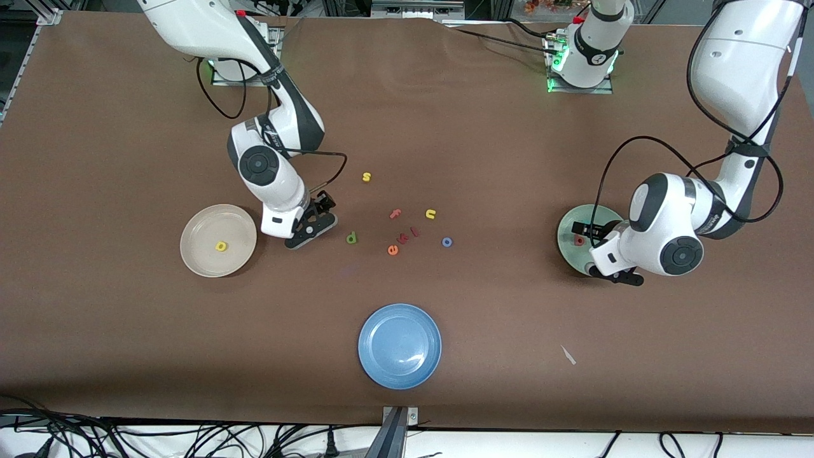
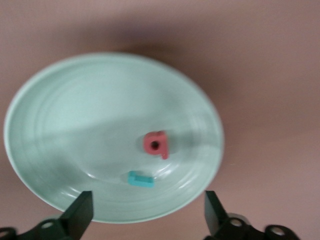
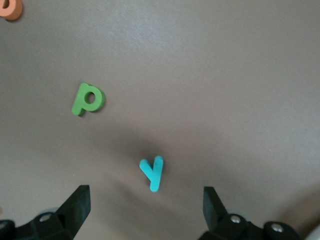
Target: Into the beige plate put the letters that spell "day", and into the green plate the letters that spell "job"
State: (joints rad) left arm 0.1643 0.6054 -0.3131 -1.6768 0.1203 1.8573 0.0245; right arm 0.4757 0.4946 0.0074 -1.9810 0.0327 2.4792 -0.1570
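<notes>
The left claw (image 1: 588,236) is hovering over the green plate (image 1: 568,224), which is sitting toward the left arm's end of the bench (image 1: 445,127). Its fingers (image 2: 80,212) are standing wide apart and holding nothing. In the left wrist view the plate (image 2: 75,115) is carrying the salmon-red "b" (image 2: 156,144) and the teal "j" (image 2: 140,179), lying flat and close together without touching; the "j" is lying with its long axis roughly across the gap between the fingers. In the front view the arm is covering much of the plate, so only the red letter (image 1: 579,241) is showing and the "j" is hidden.

The right claw (image 1: 320,216) is hanging low over the bench between the beige plate (image 1: 197,251) and the green "d" (image 1: 351,238), its fingers (image 3: 77,205) spread wide and empty. The right wrist view is showing the teal "y" (image 3: 152,172) lying flat between the fingers, its stem running along their length, with the "d" (image 3: 88,98) a little way off. In the front view the "y" is hidden under the claw.

The yellow "a" (image 1: 220,246) is resting in the beige plate. The blue "o" (image 1: 447,242) is lying on the bare bench, near the loose cluster of other letters.
</notes>
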